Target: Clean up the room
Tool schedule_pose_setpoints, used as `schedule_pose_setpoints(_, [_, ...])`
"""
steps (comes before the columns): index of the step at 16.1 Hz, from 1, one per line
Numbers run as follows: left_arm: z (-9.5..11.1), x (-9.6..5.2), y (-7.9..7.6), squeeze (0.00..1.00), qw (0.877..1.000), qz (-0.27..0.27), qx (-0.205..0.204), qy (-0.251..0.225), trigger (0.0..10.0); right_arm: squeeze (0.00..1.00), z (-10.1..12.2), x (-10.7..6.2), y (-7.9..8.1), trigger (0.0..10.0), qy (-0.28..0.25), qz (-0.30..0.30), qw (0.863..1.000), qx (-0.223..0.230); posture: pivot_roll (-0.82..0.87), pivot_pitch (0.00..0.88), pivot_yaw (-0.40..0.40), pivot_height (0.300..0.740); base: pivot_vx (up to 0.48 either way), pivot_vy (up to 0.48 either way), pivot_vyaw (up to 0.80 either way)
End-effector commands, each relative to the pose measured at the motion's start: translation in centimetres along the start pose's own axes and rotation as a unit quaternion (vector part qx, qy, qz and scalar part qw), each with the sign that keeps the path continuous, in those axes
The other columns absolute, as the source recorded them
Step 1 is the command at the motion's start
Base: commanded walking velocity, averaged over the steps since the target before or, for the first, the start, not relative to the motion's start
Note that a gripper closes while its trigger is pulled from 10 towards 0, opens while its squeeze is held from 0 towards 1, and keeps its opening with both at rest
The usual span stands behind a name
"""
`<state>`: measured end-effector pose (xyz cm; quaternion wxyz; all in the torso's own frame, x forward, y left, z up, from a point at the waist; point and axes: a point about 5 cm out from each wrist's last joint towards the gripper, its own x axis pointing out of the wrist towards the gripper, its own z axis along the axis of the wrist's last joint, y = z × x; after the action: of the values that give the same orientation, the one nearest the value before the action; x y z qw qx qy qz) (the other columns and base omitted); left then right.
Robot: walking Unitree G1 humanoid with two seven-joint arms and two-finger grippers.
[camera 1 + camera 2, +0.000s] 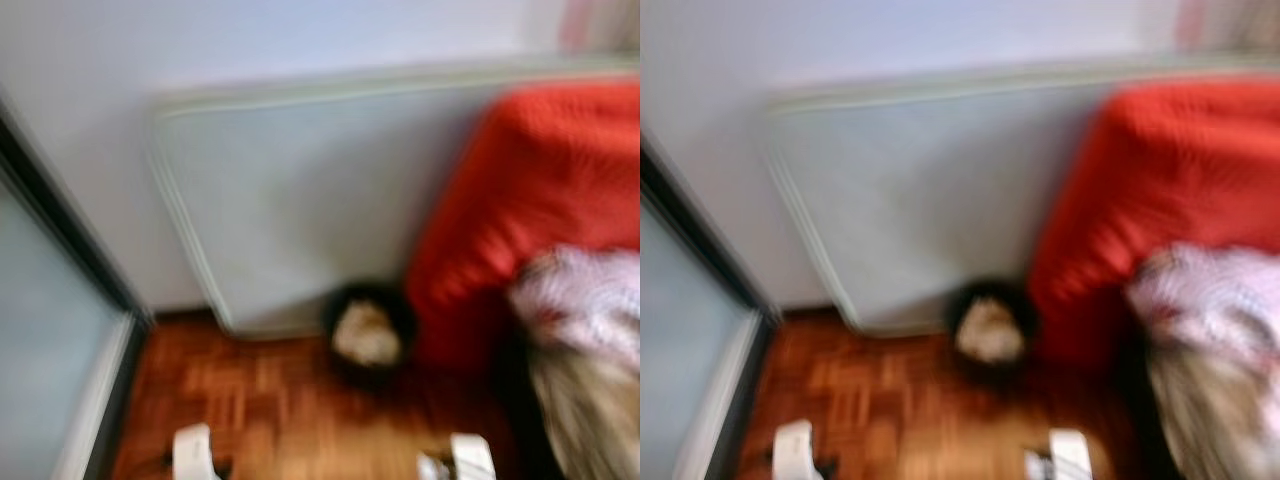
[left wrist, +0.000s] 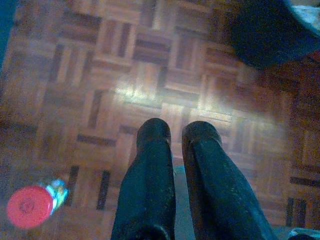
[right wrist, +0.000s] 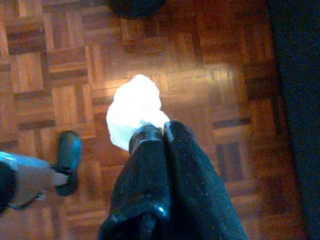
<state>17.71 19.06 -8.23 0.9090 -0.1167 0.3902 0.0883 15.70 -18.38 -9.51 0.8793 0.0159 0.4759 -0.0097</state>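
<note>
Right wrist view is showing the right tool [image 3: 162, 131] clenched on a crumpled white wad, tissue or paper by the look of it [image 3: 134, 110], its two black fingers pinching the lower edge of the wad while the rest is puffing out beyond the tips, above the parquet floor [image 3: 60, 65]. I am judging the wad to be very light, soft and easily crushed, so a pinch on any bunched fold should be holding it well enough; the risk lies more in a loose corner tearing away or slipping free than in weight. Keeping hold of the thickest, most gathered part looks the safest.

The left tool [image 2: 175, 132] is hanging over bare parquet with its fingers slightly parted and grasping nothing. Near it on the floor a red round cap [image 2: 29, 206] is lying, seemingly on a bottle, though blur is hiding the rest.

Head views are coming through smeared. Ahead, a pale mattress [image 1: 300, 200] is leaning upright against the wall, a large red-covered bundle [image 1: 540, 200] is standing beside it with patterned cloth heaped in front of it, and a small dark bin [image 1: 368, 335] with something pale inside is sitting on the floor between mattress and bundle. That bin is looking like the likely place for the wad, which should drop in freely once released
</note>
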Motion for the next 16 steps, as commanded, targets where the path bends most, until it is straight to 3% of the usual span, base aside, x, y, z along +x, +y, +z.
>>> schedule_pose_setpoints(1, [0.04, -0.06, 0.73, 0.0, 1.0, 0.007, 0.002, 0.005, 10.0, 0.0, 0.19, 0.12, 0.81, 10.0, -0.003, 0.01, 1.0, 0.006, 0.09, 0.0, 0.007, 0.74, 0.0, 0.0, 0.0])
schedule_pose_setpoints(4, [0.05, -0.06, 0.76, 0.0, 1.0, 0.007, 0.001, 0.005, 10.0, 0.0, 0.27, 0.13, 0.89, 10.0, -0.004, 0.016, 1.0, 0.0, 0.09, 0.0, 0.007, 0.74, 0.0, 0.0, 0.0])
schedule_pose_setpoints(7, [0.1, -0.04, 0.71, 0.0, 1.0, 0.007, 0.001, 0.005, 10.0, 0.0, 0.34, 0.14, 0.88, 10.0, -0.006, 0.015, 1.0, 0.001, 0.09, 0.0, 0.006, 0.74, 0.0, 0.0, 0.8])
schedule_pose_setpoints(11, [0.27, 0.04, 0.58, 0.0, 1.0, 0.005, 0.001, 0.003, 10.0, 0.0, 0.34, 0.15, 0.9, 10.0, -0.005, 0.015, 1.0, 0.009, 0.08, 0.0, 0.005, 0.74, 0.0, 0.0, 0.0])
schedule_pose_setpoints(16, [0.3, 0.05, 0.51, 0.0, 1.0, 0.004, 0.001, 0.001, 10.0, 0.0, 0.38, 0.14, 0.9, 10.0, -0.01, 0.014, 1.0, 0.02, 0.08, 0.0, 0.005, 0.74, 0.25, 0.0, 0.0])
